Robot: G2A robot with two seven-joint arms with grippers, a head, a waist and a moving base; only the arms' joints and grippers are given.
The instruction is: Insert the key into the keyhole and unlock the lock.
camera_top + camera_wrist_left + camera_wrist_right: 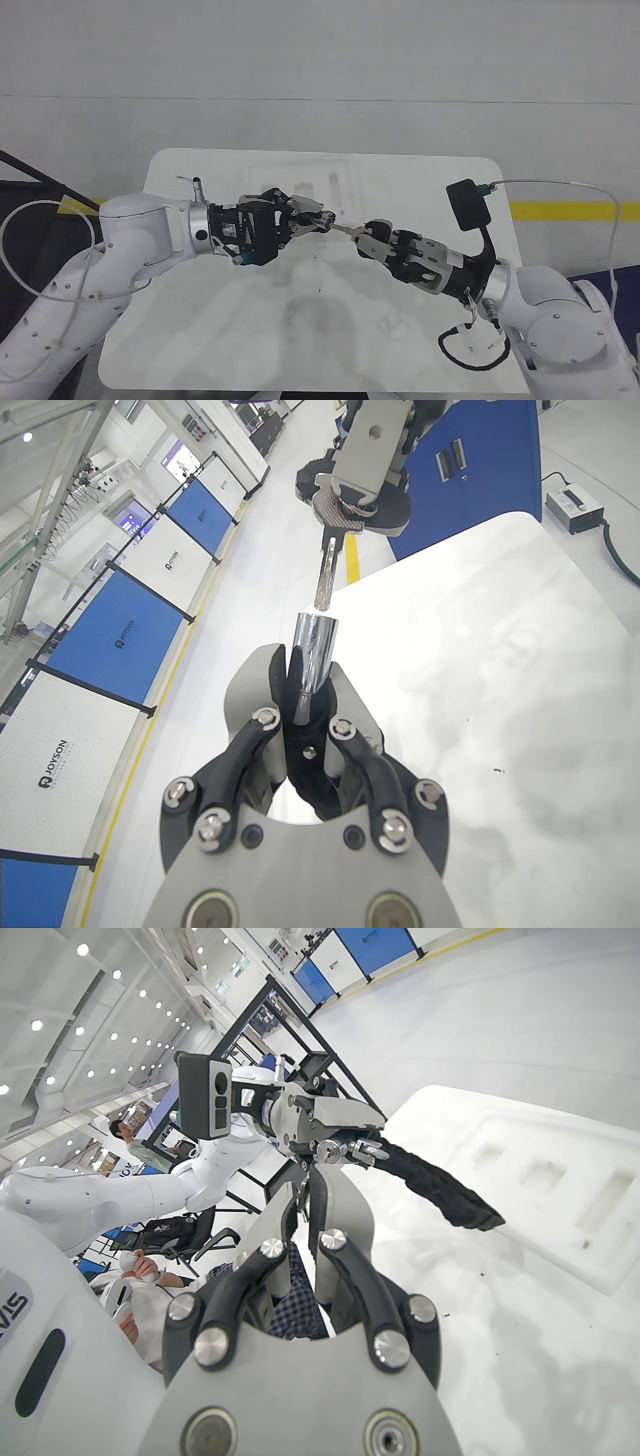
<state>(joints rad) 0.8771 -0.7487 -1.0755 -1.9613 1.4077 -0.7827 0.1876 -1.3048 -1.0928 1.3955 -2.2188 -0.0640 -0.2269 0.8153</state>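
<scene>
step: insertion, key tip at keyhole | grip: left gripper pinches lock, right gripper pinches key | next: likely align blade, push straight, turn

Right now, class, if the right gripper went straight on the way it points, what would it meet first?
The right gripper holds the key; its tip would first meet the end of the lock in the left gripper. It looks nearly touching, though depth is unclear.

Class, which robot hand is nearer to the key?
Right. The right hand grips the key by its head; the left hand holds the lock cylinder at the key's tip.
</scene>
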